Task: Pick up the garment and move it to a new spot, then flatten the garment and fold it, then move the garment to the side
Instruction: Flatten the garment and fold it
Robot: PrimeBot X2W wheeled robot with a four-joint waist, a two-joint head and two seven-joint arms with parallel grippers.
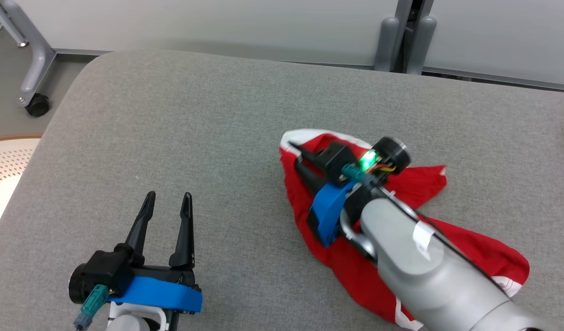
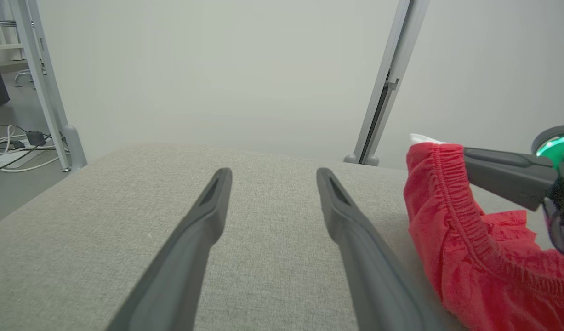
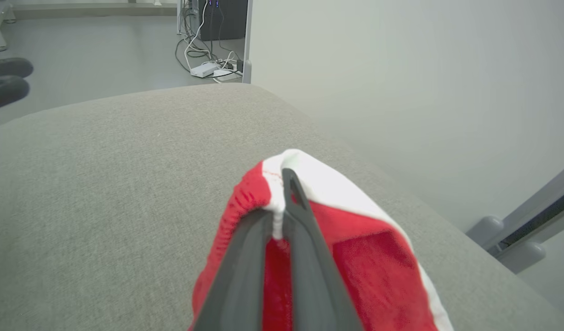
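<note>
Elasticated edge of the garment [image 1: 470, 257] is clamped in the closed right gripper [image 3: 282, 186], apparently for lifting to a new spot. The left gripper [image 1: 168, 197] is held wide open and empty, clear of it.

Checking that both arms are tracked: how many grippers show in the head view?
2: the left gripper lower left, open above the grey surface; the right gripper mid-right, shut on the red garment.

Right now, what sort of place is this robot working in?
Probably a lab or test room, not a home: a grey padded surface stands before pale partition panels on metal posts, a metal frame stands on a caster, and cables with power bricks lie on the bare floor.
</note>
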